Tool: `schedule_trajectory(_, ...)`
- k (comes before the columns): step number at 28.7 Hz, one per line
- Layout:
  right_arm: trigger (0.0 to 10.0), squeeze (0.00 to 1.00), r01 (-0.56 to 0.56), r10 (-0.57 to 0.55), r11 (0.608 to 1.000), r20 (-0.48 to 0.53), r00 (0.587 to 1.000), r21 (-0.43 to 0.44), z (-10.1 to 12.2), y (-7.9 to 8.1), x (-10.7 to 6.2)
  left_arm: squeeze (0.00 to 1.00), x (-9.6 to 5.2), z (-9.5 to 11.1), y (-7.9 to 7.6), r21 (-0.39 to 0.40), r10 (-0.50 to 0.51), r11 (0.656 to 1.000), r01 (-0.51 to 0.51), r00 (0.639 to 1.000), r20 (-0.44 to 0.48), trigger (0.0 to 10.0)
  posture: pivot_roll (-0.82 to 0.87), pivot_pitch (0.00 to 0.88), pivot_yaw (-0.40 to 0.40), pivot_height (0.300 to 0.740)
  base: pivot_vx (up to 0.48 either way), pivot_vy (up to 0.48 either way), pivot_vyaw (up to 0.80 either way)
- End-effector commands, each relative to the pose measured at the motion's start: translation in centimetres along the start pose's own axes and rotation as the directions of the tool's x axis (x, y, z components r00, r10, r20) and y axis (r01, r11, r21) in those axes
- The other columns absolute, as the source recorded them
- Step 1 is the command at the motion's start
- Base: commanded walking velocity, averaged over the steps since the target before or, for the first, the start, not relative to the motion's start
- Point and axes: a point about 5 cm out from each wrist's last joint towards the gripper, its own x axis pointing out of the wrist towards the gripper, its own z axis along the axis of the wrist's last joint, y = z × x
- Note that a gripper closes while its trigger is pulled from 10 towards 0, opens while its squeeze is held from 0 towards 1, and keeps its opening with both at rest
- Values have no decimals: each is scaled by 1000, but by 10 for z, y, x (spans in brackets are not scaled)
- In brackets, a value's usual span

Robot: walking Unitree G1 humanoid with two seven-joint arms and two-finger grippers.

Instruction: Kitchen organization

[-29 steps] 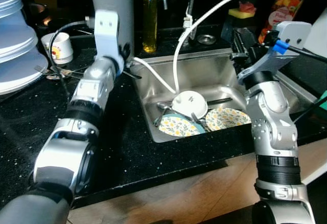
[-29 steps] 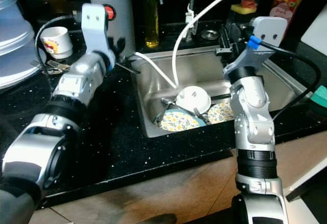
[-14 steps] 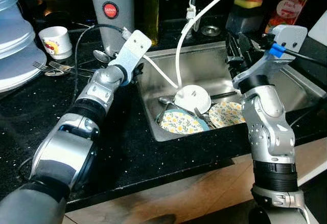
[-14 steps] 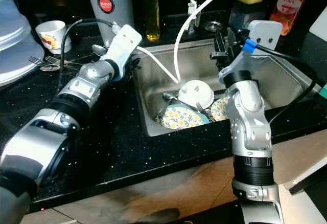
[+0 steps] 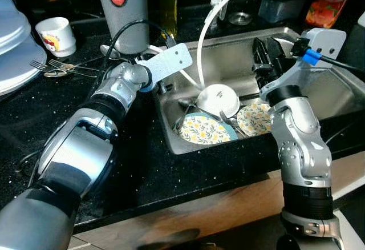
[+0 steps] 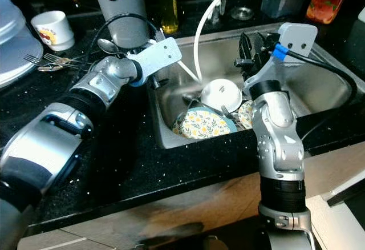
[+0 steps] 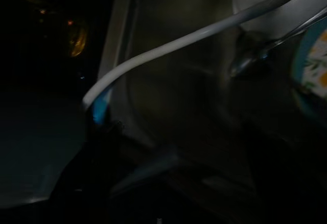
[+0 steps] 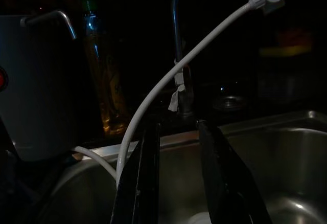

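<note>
1. Left eye view shows a steel sink [image 5: 171, 138] set in a black counter [image 5: 137, 170]. A white bowl [image 5: 218, 100] lies upside down in the middle of the sink, and two flowered plates lie near the front wall – one blue-rimmed plate [image 5: 204, 130] and one yellow-patterned plate [image 5: 254, 119] beside it.
2. A white hose [image 5: 208, 21] comes down from the tap side to the bowl.
3. Left gripper [image 5: 162, 84] is at the left edge of the sink, just over the rim; I cannot tell if its fingers are apart or closed.
4. Right gripper [image 8: 176, 178] hangs over the right part of the sink – its two black fingers are spread apart and hold nothing.
5. On the counter at the left of the sink stand a grey dispenser [image 5: 121, 10] and a small cup [image 5: 56, 35]; forks [image 5: 54, 67] lie near the cup.
</note>
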Motion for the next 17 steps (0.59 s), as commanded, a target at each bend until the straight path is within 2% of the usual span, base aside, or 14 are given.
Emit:
schedule_trajectory(1, 10000, 0, -8, 8, 1000, -9, 1000, 8, 0, 3, -2, 0, 0, 1, 1, 24, 7, 1000, -7, 1000, -30, 10000, 7, 179, 49, 740, 0, 0, 0)
schedule_trajectory(6, 10000, 0, -14, 14, 1000, -12, 1000, 10, 1, 3, -1, 0, 2, 2, 0, 15, 27, 1000, -26, 999, -39, 10000, 12, 186, 43, 740, 0, 0, 0)
schedule_trajectory(9, 10000, 0, -17, 17, 1000, -12, 1000, 9, 1, 4, 0, 0, 3, 1, -1, 41, 61, 997, -59, 996, -60, 10000, 6, 187, 42, 740, 0, 0, 0)
schedule_trajectory(13, 10000, 0, -16, 16, 1000, -12, 1000, 9, 2, 4, 0, 0, 3, -3, 0, 86, 105, 992, -98, 991, -88, 10000, 5, 188, 43, 740, 0, 0, 0)
schedule_trajectory(14, 10000, 0, -15, 15, 1000, -13, 1000, 10, 2, 4, -1, 0, 3, -6, 2, 136, 155, 981, -140, 982, -107, 10000, 3, 190, 44, 740, 0, 0, 0)
schedule_trajectory(15, 10000, 0, -15, 15, 1000, -14, 1000, 10, 2, 4, -1, 0, 2, -7, 3, 149, 171, 977, -154, 979, -109, 10000, 3, 190, 44, 740, 0, 0, 0)
schedule_trajectory(16, 10000, 0, -14, 15, 1000, -15, 1000, 10, 2, 4, -1, 0, 2, -8, 4, 155, 180, 975, -162, 978, -109, 7882, 3, 190, 44, 740, 0, 0, 0)
schedule_trajectory(17, 10000, 0, -15, 15, 1000, -16, 1000, 11, 2, 4, -1, 0, 2, -8, 5, 168, 197, 970, -178, 974, -107, 6863, 3, 190, 44, 740, 0, 0, 0)
